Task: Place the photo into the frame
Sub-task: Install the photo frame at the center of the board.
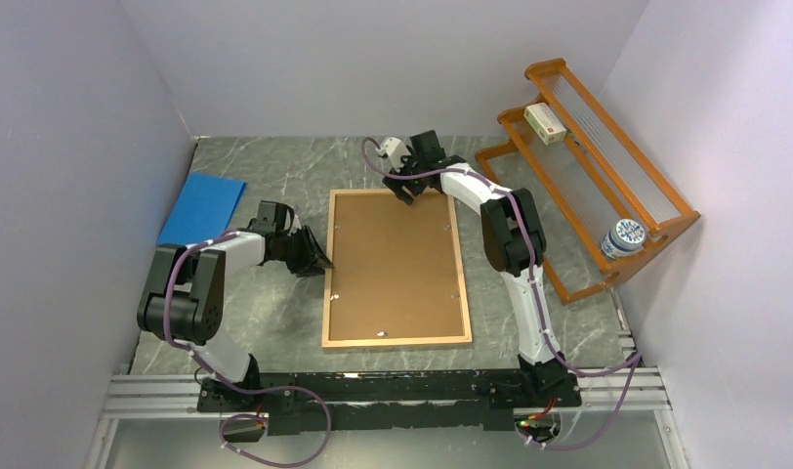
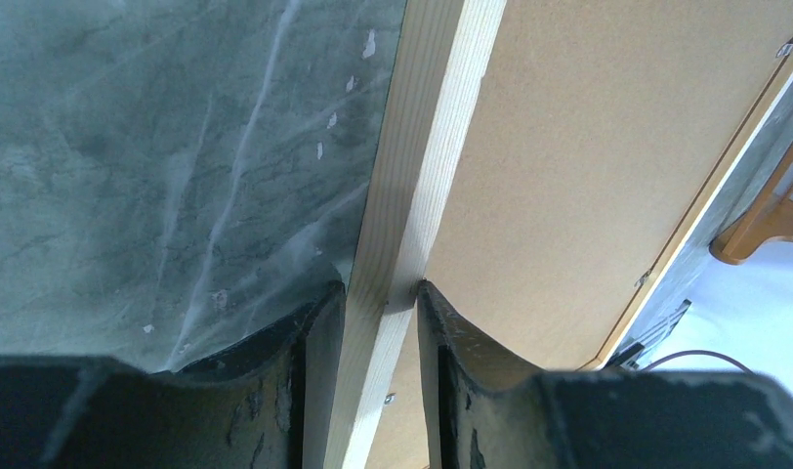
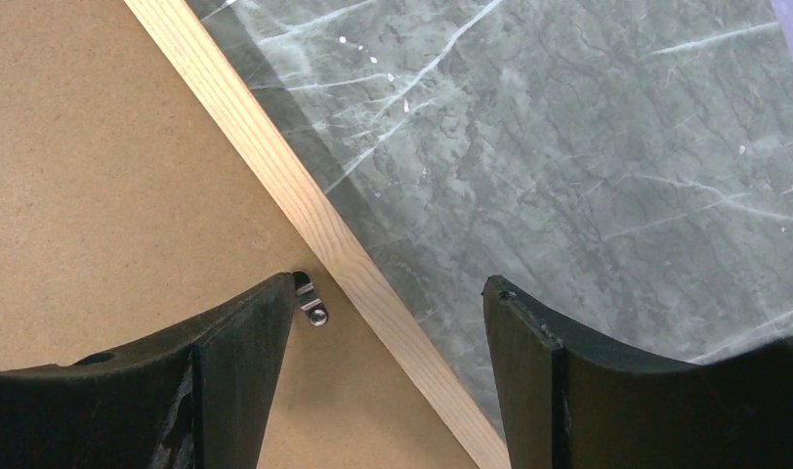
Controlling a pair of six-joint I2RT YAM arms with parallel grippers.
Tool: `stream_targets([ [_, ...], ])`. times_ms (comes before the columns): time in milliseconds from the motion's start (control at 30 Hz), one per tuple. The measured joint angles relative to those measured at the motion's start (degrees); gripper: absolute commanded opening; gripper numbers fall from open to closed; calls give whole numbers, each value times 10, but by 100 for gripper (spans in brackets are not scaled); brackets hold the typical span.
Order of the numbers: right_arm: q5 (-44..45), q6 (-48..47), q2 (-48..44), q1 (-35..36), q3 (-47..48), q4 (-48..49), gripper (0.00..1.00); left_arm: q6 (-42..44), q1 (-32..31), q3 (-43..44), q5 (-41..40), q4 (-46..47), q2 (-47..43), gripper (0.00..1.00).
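Nearest us, the frame (image 1: 397, 342) lies flat in the middle of the grey worktop (image 1: 275, 322), back side up, with the brown backing (image 1: 397, 264) seated inside its border. On its left rail the left fingers (image 2: 266, 391) are narrow and pinching the wood, one tip on the worktop side, the other against the backing. Further on, at the far rail, the right fingers (image 3: 236, 371) stand wide and hold nothing. One is over the backing just beside a small metal clip (image 3: 313, 301), the other over the worktop, and the rail runs between them. Beyond, a blue sheet (image 1: 202, 207) sits far left. Far right is an orange rack (image 1: 559, 68), carrying a box (image 1: 546, 124) and a cup (image 1: 623, 237).
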Motion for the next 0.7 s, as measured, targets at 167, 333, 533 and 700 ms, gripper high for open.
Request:
stream_targets([
  [167,-3,0,0,-1,0,-1,72,0,0,0,1,1,1,39],
  [333,-3,-2,0,-1,0,-3,57,0,0,0,2,1,1,39],
  [533,11,-2,0,2,1,-13,44,0,0,0,3,2,2,38],
  [700,25,0,0,6,1,-13,35,0,0,2,5,5,5,38],
])
